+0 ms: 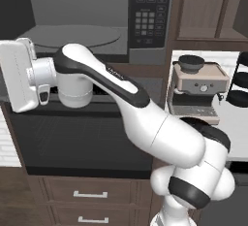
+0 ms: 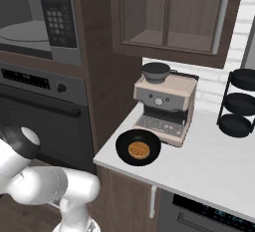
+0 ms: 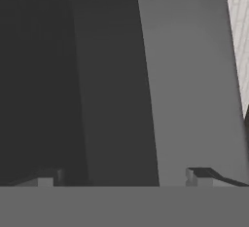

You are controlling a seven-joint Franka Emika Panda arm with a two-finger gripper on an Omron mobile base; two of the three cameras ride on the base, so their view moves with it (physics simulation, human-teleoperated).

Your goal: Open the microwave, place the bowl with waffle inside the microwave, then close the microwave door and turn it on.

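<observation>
Much open counter (image 2: 209, 169) flanks the bowl (image 2: 138, 147) near its edge.

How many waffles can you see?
1. The waffle lies in the black bowl on the white counter, in front of the coffee machine. More could be hidden behind things.

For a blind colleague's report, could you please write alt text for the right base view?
A black bowl holding a waffle sits near the white counter's front corner, before a beige coffee machine. At upper left, the microwave shows its grey interior above the oven.
</observation>
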